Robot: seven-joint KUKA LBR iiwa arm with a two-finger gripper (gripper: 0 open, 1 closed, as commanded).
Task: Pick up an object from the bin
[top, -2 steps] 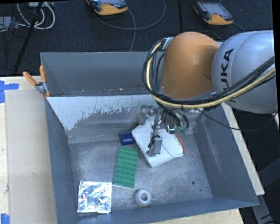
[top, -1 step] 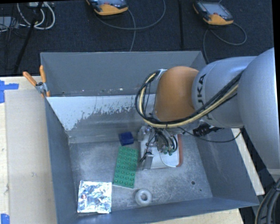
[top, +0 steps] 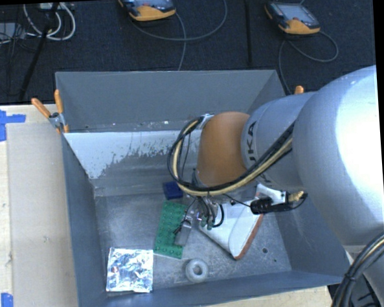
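My gripper hangs low over the middle of the bin floor, below the orange-brown wrist cover. Its tip is at the right edge of a green studded plate that lies flat and slanted on the floor. A small blue block sits just behind the plate, near the back slope. To the right of the gripper lies a white flat thing with a brown edge, partly hidden under the wrist.
A shiny crinkled foil packet lies in the front left corner. A small grey ring rests near the front wall. The arm and its looped cables cover the bin's right half.
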